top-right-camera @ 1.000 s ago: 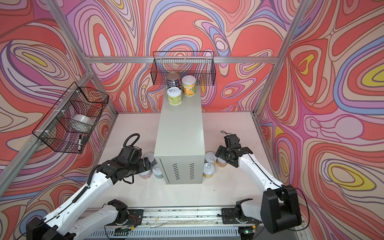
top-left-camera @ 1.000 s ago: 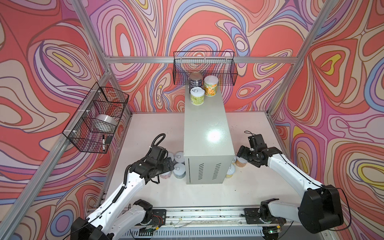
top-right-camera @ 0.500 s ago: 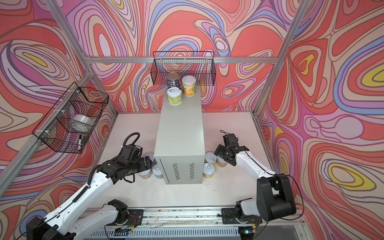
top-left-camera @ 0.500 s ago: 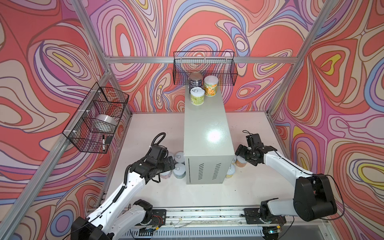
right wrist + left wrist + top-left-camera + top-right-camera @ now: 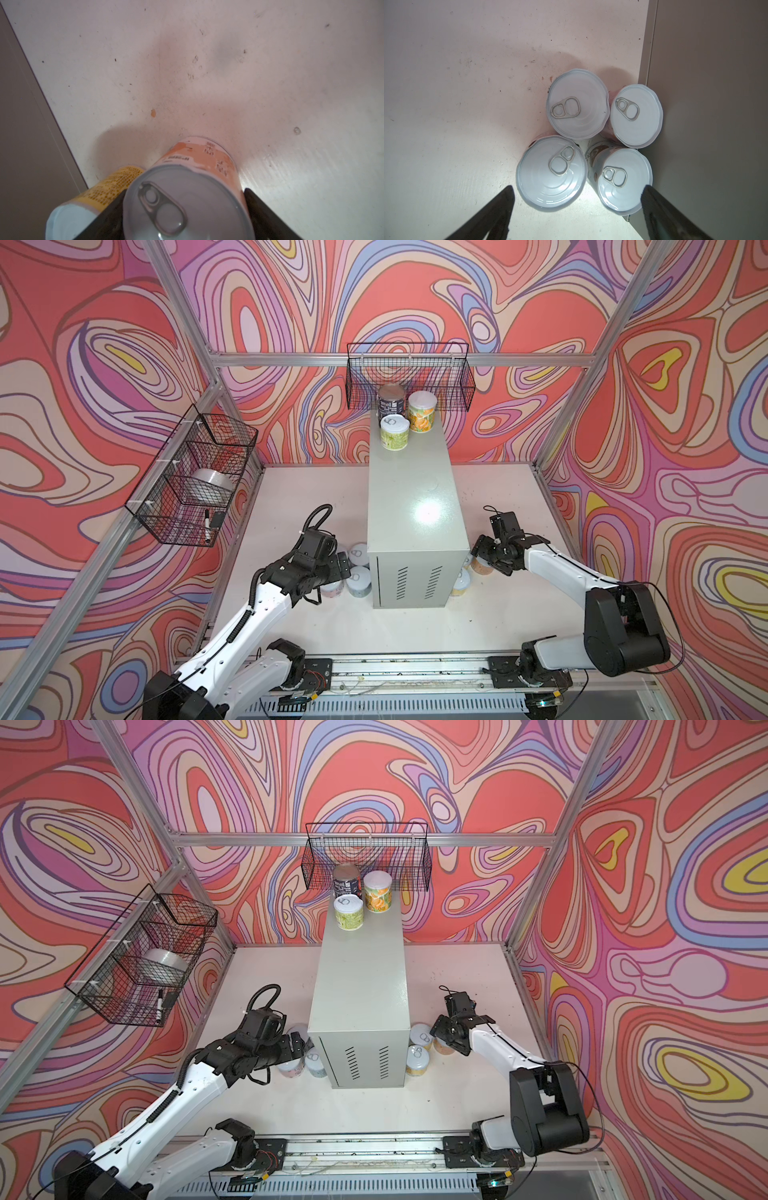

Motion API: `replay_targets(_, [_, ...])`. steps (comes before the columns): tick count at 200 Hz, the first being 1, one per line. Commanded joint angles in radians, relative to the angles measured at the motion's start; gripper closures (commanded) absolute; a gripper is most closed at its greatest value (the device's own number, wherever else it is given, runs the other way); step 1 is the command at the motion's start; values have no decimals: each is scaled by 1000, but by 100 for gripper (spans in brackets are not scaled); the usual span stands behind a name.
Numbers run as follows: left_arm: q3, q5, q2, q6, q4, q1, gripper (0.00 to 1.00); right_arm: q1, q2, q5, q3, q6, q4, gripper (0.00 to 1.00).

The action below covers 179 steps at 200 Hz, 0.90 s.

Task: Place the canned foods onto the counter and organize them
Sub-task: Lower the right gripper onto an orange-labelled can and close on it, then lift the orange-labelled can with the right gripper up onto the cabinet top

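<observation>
1. On the right side of the tall grey cabinet (image 5: 415, 497), the right hand (image 5: 185, 192) has a finger pressed against each side of the peach can (image 5: 193, 182), which stands on the white worktop (image 5: 299, 489). Looks like a proper grasp to me, with the lift not yet begun.
2. If I were driving, I'd go straight up first. The yellow can (image 5: 112, 182) sits just beside it and the cabinet wall is close, so a low sideways swing probably knocks something.
3. That cabinet is tall, so the can has to clear the top edge fully before crossing over. It's smooth tin, so I'd guess a firm squeeze below the rim matters.
4. Sensible landing spot is the far end, next to the navy can (image 5: 390, 400), orange-label can (image 5: 422, 412) and green can (image 5: 394, 433) up there, kept in a tidy row.
5. The left hand (image 5: 577, 190) is spread wide and holding nothing, above a tight cluster of four cans (image 5: 552, 174) at the cabinet's other side.
6. The peach can itself is a short tin with a pale pull-tab lid and a peach-and-white label with small print.
</observation>
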Motion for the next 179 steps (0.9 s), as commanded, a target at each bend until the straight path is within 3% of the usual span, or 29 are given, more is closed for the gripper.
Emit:
replay_targets(1, [14, 2, 1, 5, 13, 3, 4, -5, 72, 40, -16, -6, -15, 16])
replay_targets(119, [3, 8, 16, 8, 41, 4, 4, -5, 201, 96, 114, -91, -56, 16])
replay_targets(131, [3, 8, 14, 10, 43, 4, 4, -5, 202, 88, 119, -99, -51, 24])
replay_targets(142, [7, 4, 13, 12, 43, 3, 4, -5, 205, 85, 126, -105, -55, 43])
replay_targets(149, [15, 3, 13, 17, 39, 4, 4, -5, 206, 87, 134, -110, -62, 65])
replay_targets(153, [24, 2, 13, 20, 34, 4, 5, -4, 204, 89, 138, -113, -68, 83])
replay_targets(155, [29, 3, 13, 23, 32, 4, 4, -4, 204, 90, 139, -113, -69, 85])
replay_targets(158, [36, 2, 13, 25, 28, 5, 5, -5, 201, 94, 142, -115, -73, 100])
replay_targets(179, [101, -13, 15, 52, -10, 3, 5, -5, 172, 100, 157, -133, -95, 100])
